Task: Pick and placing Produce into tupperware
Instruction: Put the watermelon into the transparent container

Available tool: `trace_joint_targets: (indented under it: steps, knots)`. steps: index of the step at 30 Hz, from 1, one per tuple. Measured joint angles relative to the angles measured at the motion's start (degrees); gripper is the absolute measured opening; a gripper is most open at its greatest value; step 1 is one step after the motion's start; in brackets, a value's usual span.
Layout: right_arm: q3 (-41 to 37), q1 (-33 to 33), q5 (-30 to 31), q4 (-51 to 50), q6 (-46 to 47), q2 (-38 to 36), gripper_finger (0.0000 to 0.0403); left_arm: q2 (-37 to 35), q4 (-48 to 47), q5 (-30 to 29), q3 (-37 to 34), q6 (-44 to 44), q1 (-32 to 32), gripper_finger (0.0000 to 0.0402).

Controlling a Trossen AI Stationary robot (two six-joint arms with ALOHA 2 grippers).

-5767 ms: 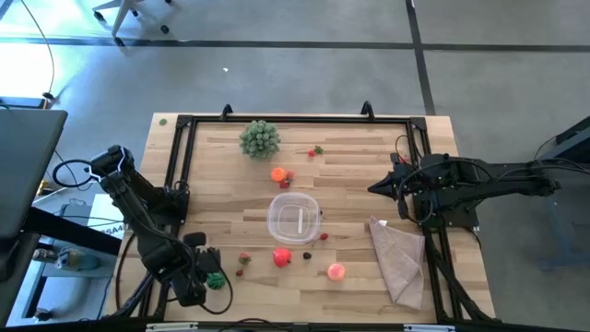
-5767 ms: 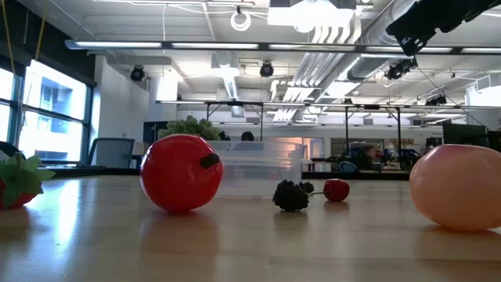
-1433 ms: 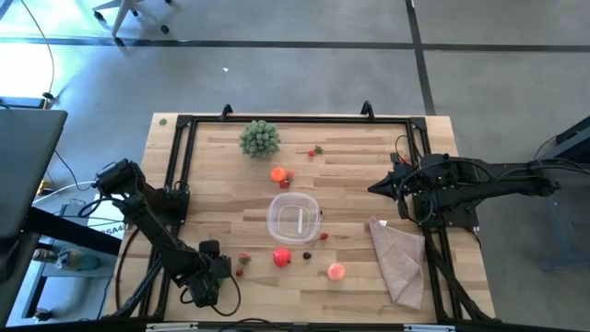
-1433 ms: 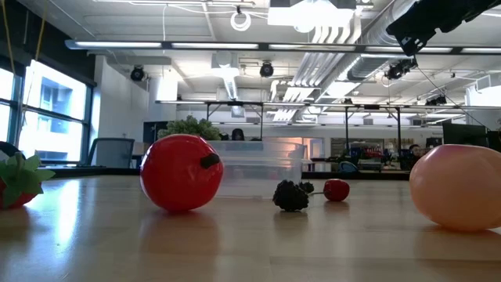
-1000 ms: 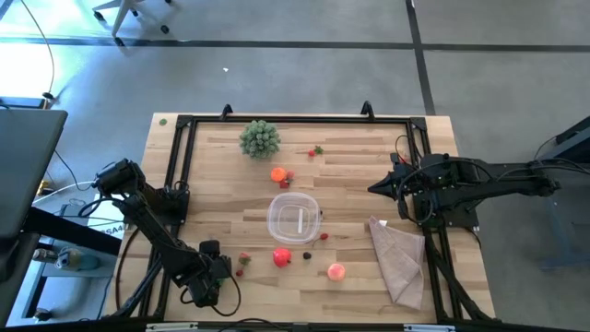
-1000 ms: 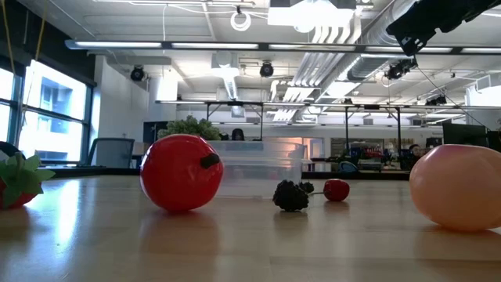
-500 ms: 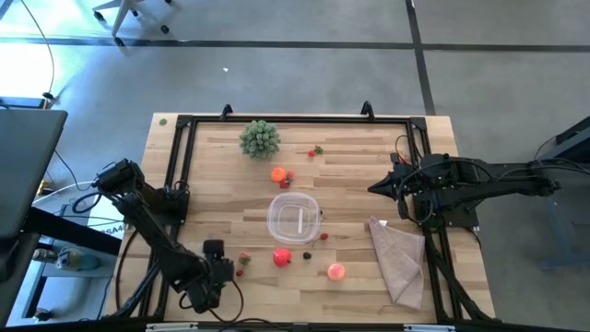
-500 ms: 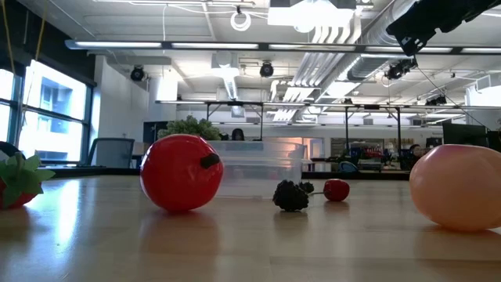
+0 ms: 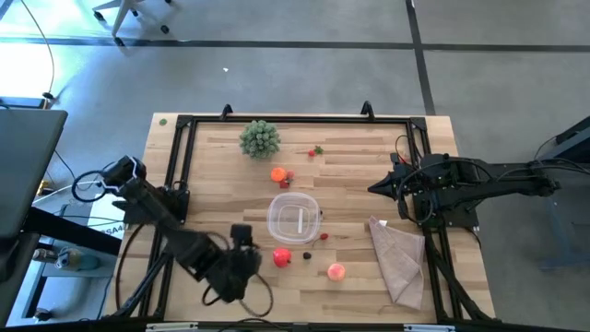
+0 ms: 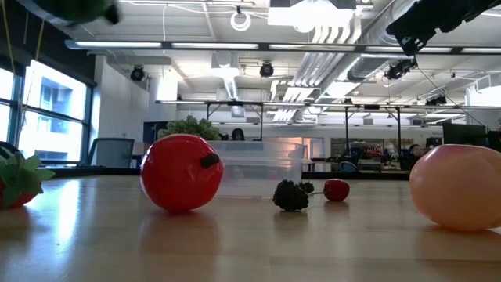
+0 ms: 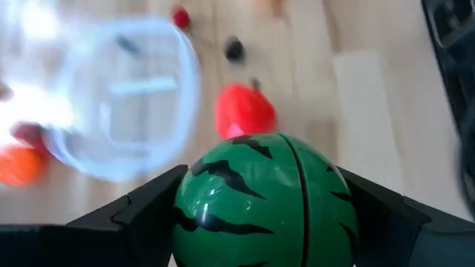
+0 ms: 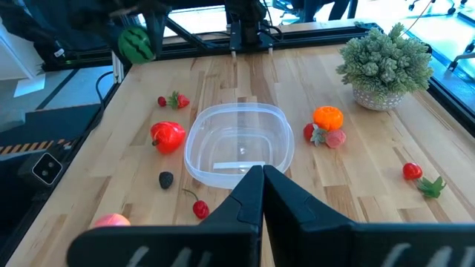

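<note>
One green striped toy watermelon [image 11: 269,200] fills the lower centre of the left wrist view, pinched between the spread fingers of the left gripper [image 11: 260,222]. In the high view that gripper [image 9: 241,263] sits at lower left of centre, over the wooden table [image 9: 350,175]. The tupperware [image 9: 293,219] stands at the middle of the high view with no produce visible inside it. Just below it lie a red pepper [image 9: 282,258] and a pink peach [image 9: 336,271]; an orange [image 9: 277,173] sits above it, and a bushy plant [image 9: 260,138] farther up. The right gripper [image 12: 261,182], jaws pressed together, waits at the table's right edge above a tan cloth [image 9: 398,258]. No writing or labels can be read.
</note>
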Motion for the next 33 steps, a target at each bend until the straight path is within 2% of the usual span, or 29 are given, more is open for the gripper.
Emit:
trace_joint_targets:
  steps: [8,11,17,20,22,24,26,28,33]
  knots:
    - [0.0,0.0,0.0,0.0,0.0,0.0,0.0000,0.0,3.9,0.5,4.8,17.9,11.3,0.0302]
    - [0.0,0.0,0.0,0.0,0.0,0.0,0.0000,0.0,6.0,4.0,4.8,22.1,16.3,0.0302]
    - [0.0,0.0,0.0,0.0,0.0,0.0,0.0000,1.3,9.0,14.7,3.3,24.8,26.3,0.0303]
    - [0.0,0.0,0.0,-0.1,0.0,0.0,0.0000,2.6,13.7,18.9,1.4,25.8,30.0,0.0303]
    - [0.0,0.0,0.0,0.0,0.0,0.0,0.0000,2.8,13.1,21.8,-0.3,25.8,32.0,0.0303]
    - [0.0,0.0,0.0,-0.1,0.0,-0.1,0.0000,4.4,17.1,23.6,-1.1,25.8,33.1,0.0303]
    - [0.0,0.0,0.0,-0.3,0.0,0.0,0.0000,4.8,15.3,25.2,-2.7,25.8,34.2,0.0303]
    - [0.0,0.0,0.0,-0.4,0.0,-0.1,0.0000,6.4,19.0,25.4,-3.3,25.8,34.2,0.0303]
    - [0.0,0.0,0.0,-0.9,0.0,0.1,0.0000,9.5,18.4,25.6,-4.3,25.8,34.4,0.0303]
